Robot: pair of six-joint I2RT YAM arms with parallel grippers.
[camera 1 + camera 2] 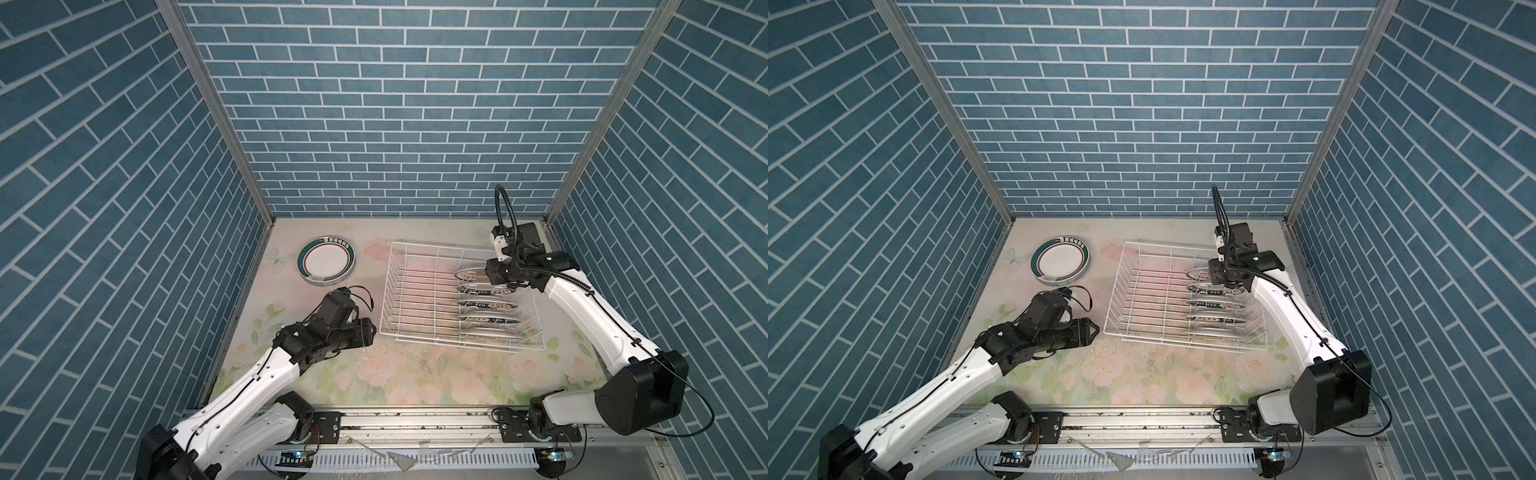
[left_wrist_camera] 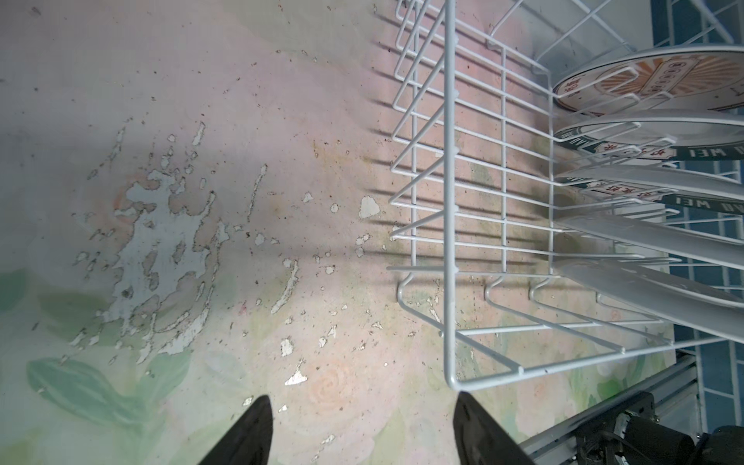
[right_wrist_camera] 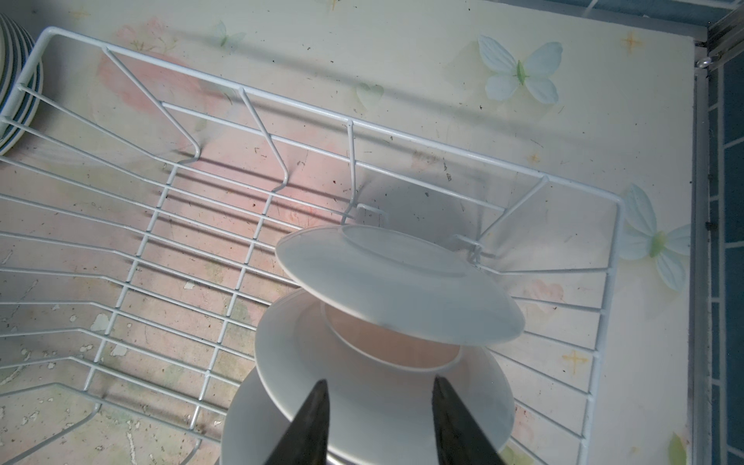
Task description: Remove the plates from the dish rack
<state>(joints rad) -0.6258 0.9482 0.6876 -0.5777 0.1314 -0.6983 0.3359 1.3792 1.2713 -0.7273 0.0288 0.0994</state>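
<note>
The plates (image 1: 486,305) in the rack were glazed ceramic, so they would probably be stiff, fairly heavy for their thinness, slick under the pads and quick to chip against wire or each other. The safest hold seemed to be across the upper rim of a single plate, lifted straight up out of its slot. About five of them stood on edge, leaning, in one row at the right end of the dish rack (image 1: 436,286). They were white with dark green lettered rims, and the left wrist view showed an orange sunburst (image 2: 644,80) on the rearmost one. In the right wrist view their plain white undersides and foot rings overlapped closely. The rest of the rack's slots held nothing. A stack of unloaded plates (image 1: 1060,261) with green rims lay flat near the table's far left corner, well apart from the rack. The right pincer (image 3: 379,386) hung over the row with its jaws apart, gripping nothing. The left pincer (image 2: 362,406) sat low just beside the rack's near left corner, jaws also parted and empty. The floral table (image 1: 415,374) beneath it looked scuffed and flaked.
</note>
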